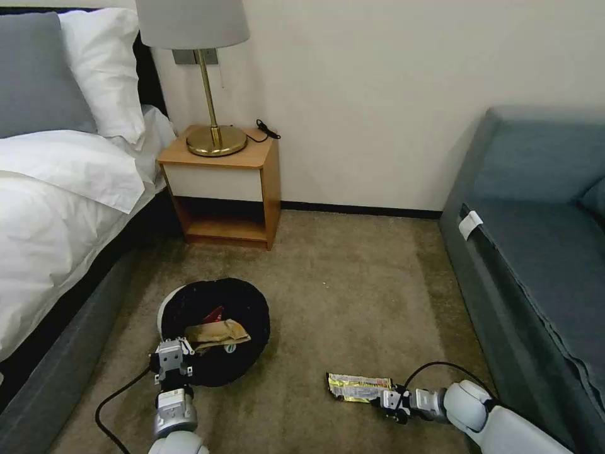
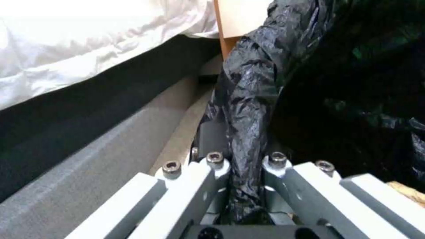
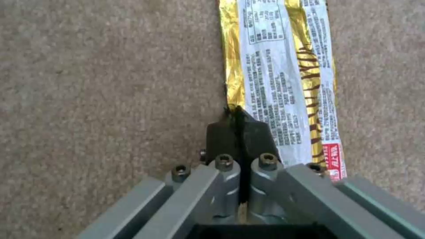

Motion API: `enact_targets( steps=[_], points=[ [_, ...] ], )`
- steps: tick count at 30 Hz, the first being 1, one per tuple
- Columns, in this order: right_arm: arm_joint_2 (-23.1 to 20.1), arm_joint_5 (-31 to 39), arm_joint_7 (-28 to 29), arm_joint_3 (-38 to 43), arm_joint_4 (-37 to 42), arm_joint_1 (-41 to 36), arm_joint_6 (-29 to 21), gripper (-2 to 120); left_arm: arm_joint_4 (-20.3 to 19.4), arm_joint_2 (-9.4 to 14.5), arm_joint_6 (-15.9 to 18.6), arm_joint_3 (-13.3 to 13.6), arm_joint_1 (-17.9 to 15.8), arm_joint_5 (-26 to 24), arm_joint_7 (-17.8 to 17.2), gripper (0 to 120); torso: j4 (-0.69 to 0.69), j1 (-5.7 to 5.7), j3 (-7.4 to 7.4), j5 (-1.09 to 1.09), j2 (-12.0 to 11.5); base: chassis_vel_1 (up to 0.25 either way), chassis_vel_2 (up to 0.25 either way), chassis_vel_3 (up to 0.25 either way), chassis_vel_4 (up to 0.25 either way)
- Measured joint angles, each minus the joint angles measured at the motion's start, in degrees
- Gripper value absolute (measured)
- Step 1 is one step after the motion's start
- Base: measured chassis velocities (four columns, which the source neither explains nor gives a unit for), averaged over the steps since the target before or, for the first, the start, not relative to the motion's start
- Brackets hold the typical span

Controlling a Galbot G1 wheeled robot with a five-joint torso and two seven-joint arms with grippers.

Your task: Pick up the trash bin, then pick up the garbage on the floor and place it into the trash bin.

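On the carpet (image 1: pixel 353 296), the trash bin (image 1: pixel 217 328) rim is clamped by the left gripper (image 1: pixel 171 364) at 7 o'clock, while the snack wrapper (image 1: pixel 358 386) edge is pinched between the right gripper (image 1: pixel 386 400) fingers.

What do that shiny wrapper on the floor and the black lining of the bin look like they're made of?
The snack wrapper looks like metallised foil-plastic film: gold and silver, glossy, printed, creased. The trash bin lining looks like thin black plastic film: crinkled and shiny where the left gripper pinches it.
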Motion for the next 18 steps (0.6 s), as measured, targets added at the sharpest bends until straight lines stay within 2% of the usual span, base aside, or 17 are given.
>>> enact_targets(
  steps=[7, 18],
  points=[
    [0.5, -0.6, 0.1, 0.5, -0.9, 0.5, 0.3, 0, 0.0, 2.0, 0.1, -1.4, 0.1, -1.2, 0.5, 2, 0.0, 0.0, 0.0, 0.0, 0.0, 0.0, 0.0, 0.0, 0.0],
    [1.1, -0.6, 0.6, 1.8, -2.3, 1.1, 0.6, 0, 0.6, 2.5, 0.2, -1.6, -0.4, -1.8, 0.8, 2, 0.0, 0.0, 0.0, 0.0, 0.0, 0.0, 0.0, 0.0, 0.0]
  ],
)
